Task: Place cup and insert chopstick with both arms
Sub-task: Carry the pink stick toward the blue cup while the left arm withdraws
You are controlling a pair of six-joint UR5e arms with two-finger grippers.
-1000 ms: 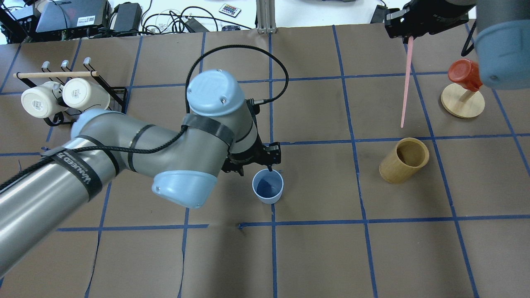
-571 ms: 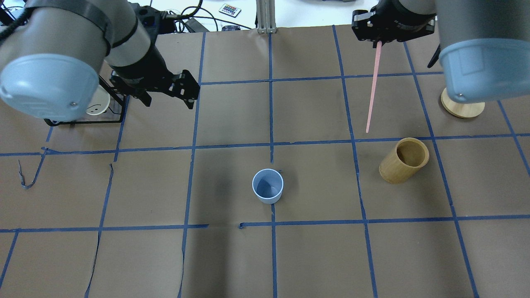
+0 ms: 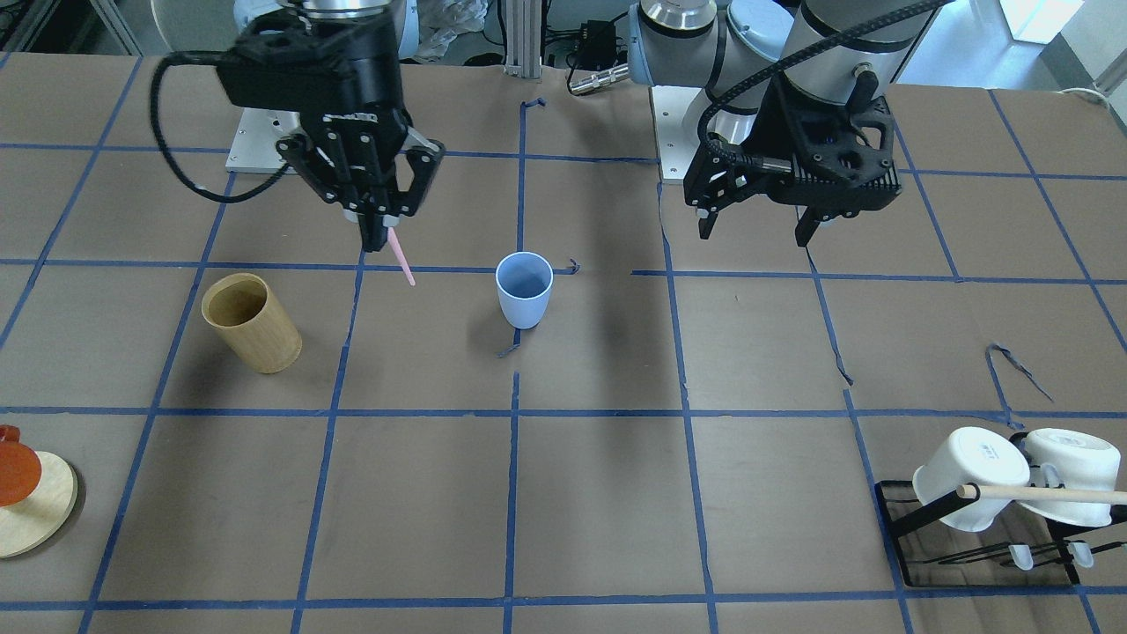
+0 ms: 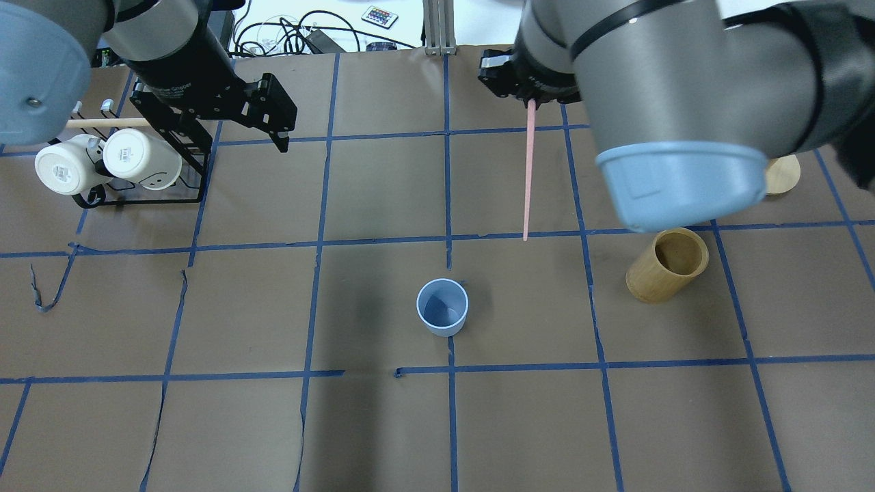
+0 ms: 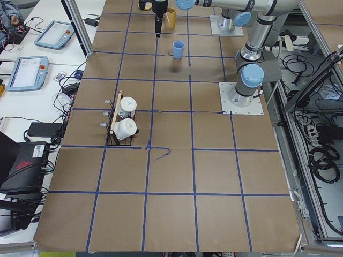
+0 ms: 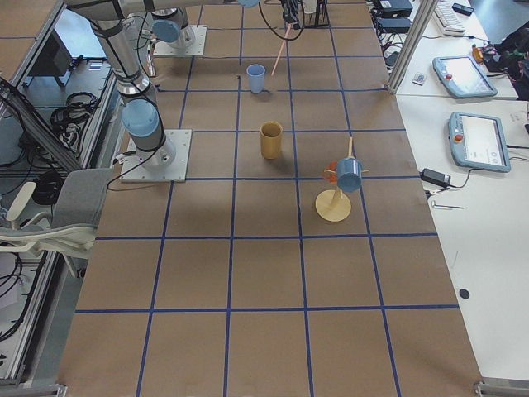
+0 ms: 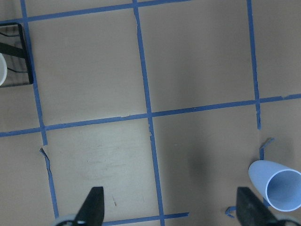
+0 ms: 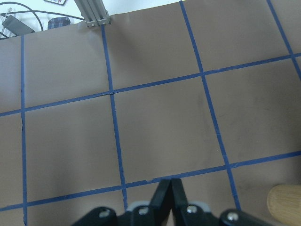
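Note:
The light blue cup (image 4: 442, 307) stands upright and empty near the table's middle; it also shows in the front view (image 3: 524, 289) and at the left wrist view's lower right (image 7: 277, 183). My left gripper (image 3: 755, 233) is open and empty, raised well away from the cup, close to the mug rack in the overhead view (image 4: 243, 133). My right gripper (image 3: 374, 233) is shut on the top of the pale pink chopstick (image 4: 528, 178), which hangs point down above the table, beyond and to the right of the cup in the overhead view. The chopstick (image 3: 401, 255) is apart from the cup.
A tan bamboo cylinder (image 4: 666, 265) stands right of the cup. A black rack (image 4: 137, 198) with two white mugs and a wooden dowel sits at the far left. A round wooden stand (image 3: 35, 506) with a red piece is at the far right, partly hidden by my right arm.
My left gripper has let go of the cup and pulled up and back to the far left. My right arm has carried the chopstick leftward, toward the table's middle.

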